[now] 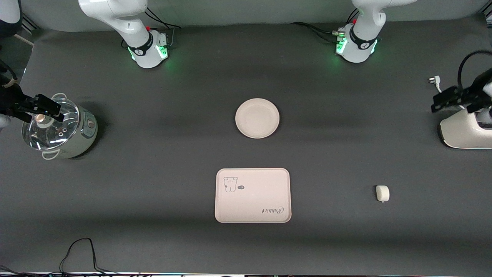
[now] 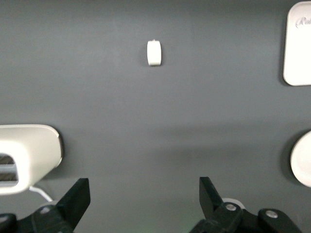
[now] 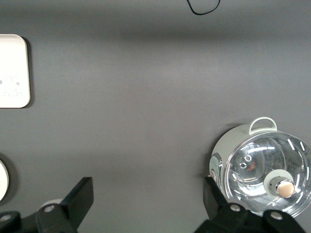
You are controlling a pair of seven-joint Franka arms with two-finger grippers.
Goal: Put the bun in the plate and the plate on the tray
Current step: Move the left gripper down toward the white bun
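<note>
Script on the tray reads "Rabbit", upside down in the front view, beside a cartoon animal. The bun lies alone on the counter, long axis running toward the robots. The plate sits bare. Left jaws, spread wide, hover over a toaster; right jaws, spread, over a pot.

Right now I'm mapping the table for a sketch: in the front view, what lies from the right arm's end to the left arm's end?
Pot with glass lid → tray → bun → white appliance. The plate sits farther from the camera than the tray, overlapping its span.
</note>
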